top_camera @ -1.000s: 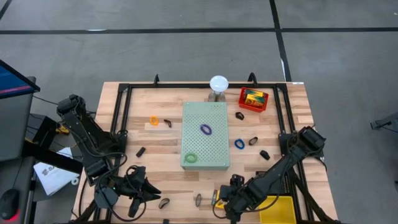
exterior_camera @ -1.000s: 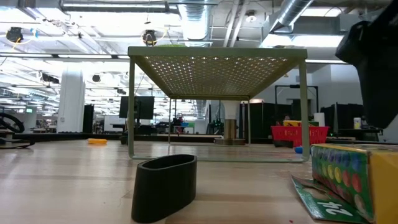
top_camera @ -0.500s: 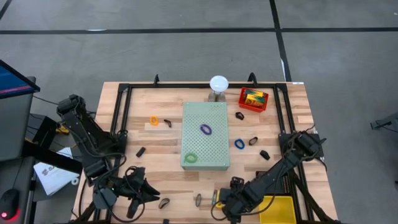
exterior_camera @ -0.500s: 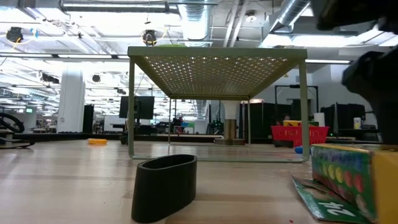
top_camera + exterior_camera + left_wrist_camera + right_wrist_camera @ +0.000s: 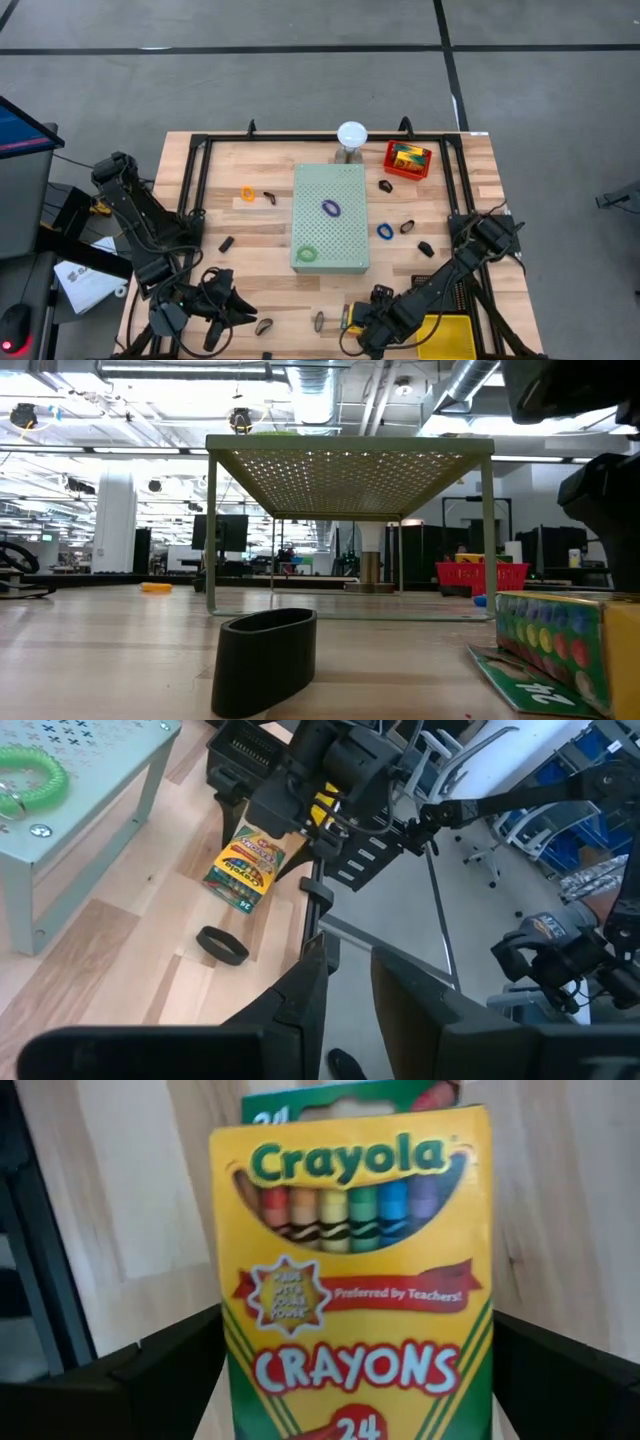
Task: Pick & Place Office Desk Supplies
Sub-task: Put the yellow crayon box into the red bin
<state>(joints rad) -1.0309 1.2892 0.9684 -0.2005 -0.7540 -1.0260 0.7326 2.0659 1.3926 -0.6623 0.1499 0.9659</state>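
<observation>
Right gripper (image 5: pixel 352 322) low (jaws wide), left gripper (image 5: pixel 250 309) idle

A yellow-green Crayola crayon box (image 5: pixel 355 1270) lies flat between the wide-spread fingers of the right tool (image 5: pixel 362 335). A black band loop (image 5: pixel 264 660) stands on edge just beside it.

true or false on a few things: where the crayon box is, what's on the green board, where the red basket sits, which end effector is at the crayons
1. The crayon box lies at the table's near edge. True.
2. The green coil and purple loop lie on the perforated board. True.
3. The red basket sits left of the board. False: it sits right of it, near the white dome.
4. The left end effector is at the crayons. False: the right end effector, fingers open, is there.
</observation>
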